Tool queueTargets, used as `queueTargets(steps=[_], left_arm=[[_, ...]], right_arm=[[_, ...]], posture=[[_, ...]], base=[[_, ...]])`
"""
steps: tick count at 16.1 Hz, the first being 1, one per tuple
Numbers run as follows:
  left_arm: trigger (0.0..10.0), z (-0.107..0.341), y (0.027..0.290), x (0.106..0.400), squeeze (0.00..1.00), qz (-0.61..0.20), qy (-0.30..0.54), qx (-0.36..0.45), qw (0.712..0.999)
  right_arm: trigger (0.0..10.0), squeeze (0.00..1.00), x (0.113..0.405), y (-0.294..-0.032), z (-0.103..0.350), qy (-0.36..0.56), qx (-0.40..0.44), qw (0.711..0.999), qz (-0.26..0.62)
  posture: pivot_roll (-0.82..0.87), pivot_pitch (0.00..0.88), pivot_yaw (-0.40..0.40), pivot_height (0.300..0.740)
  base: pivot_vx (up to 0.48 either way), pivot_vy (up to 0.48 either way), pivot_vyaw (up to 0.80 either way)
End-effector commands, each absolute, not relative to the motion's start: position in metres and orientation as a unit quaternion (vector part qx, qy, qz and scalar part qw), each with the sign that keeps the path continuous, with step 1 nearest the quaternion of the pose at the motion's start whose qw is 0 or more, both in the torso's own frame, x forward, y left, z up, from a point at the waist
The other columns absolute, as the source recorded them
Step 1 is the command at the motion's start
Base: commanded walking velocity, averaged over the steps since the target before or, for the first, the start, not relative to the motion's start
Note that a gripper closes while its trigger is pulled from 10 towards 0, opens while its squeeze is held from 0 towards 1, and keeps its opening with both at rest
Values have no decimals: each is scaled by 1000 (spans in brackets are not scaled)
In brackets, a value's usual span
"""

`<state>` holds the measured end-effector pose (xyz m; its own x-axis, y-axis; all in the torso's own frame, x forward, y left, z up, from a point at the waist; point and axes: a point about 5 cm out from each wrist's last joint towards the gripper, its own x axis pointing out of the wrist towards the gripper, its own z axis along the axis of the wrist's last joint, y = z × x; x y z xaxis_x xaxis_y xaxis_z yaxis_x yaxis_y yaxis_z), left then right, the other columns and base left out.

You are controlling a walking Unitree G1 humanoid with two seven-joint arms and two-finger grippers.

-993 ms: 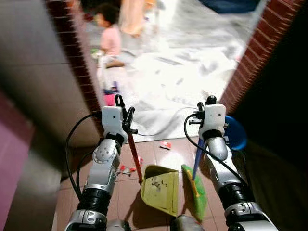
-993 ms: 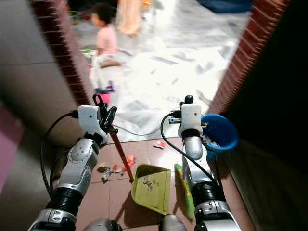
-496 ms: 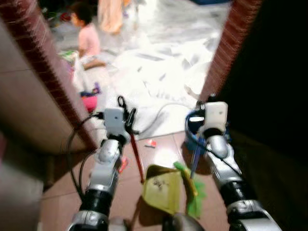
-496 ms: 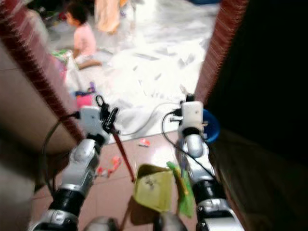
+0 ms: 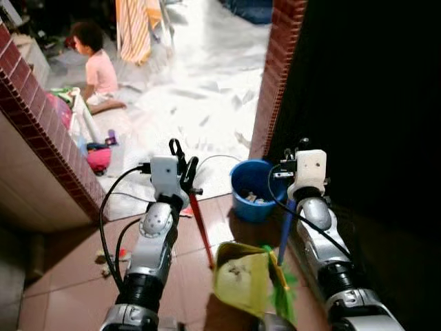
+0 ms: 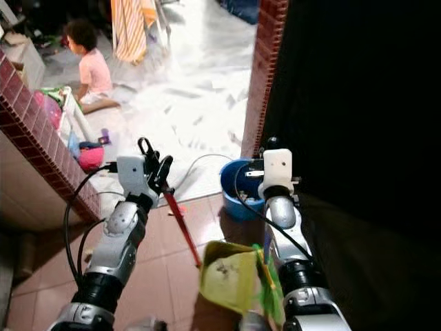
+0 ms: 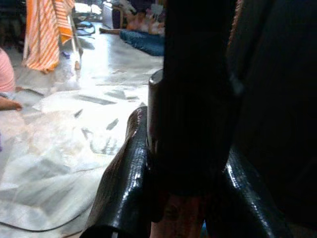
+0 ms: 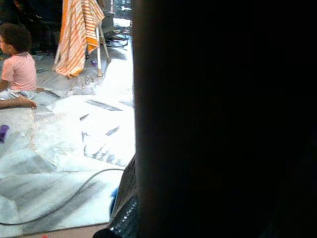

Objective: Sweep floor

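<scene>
Left jaws (image 5: 185,167) pinch thin red dustpan handle (image 5: 201,224) (light, stiff, prob. tippy); right jaws hold blue broom handle.

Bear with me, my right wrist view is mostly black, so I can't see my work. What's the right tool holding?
Observer: The right tool grips the blue handle of a green broom, whose bristles are down at the floor.
Operator: And the dustpan?
Observer: The yellow dustpan sits beside the bristles; the left tool holds its red handle.
Operator: Any litter to go for?
Observer: Scraps lie on the tiles out past the left arm, apart from the dustpan.
</scene>
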<state>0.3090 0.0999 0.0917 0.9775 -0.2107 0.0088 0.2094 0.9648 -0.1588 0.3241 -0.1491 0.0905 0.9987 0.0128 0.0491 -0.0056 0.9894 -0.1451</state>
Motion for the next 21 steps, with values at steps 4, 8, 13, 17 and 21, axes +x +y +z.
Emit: queueTargets(steps=[4,8,13,17,21], left_arm=[[10000,119,118,319,0,-52,-60,-65,995],[10000,152,138,325,0,9,-119,-62,991],[10000,198,156,335,0,54,-189,-73,978],[10000,198,156,335,0,54,-189,-73,978],[10000,198,156,335,0,54,-189,-73,978]], right_arm=[[10000,0,324,-142,89,-20,-74,997,21],[10000,0,321,-147,83,-10,-81,996,19],[10000,0,319,-144,78,1,-80,996,29],[10000,0,319,-144,78,1,-80,996,29],[10000,0,319,-144,78,1,-80,996,29]], posture=[[-49,0,21,740],[-49,0,19,740],[-48,0,17,740],[-48,0,17,740],[-48,0,17,740]], base=[[0,0,0],[0,0,0],[0,0,0],[0,0,0],[0,0,0]])
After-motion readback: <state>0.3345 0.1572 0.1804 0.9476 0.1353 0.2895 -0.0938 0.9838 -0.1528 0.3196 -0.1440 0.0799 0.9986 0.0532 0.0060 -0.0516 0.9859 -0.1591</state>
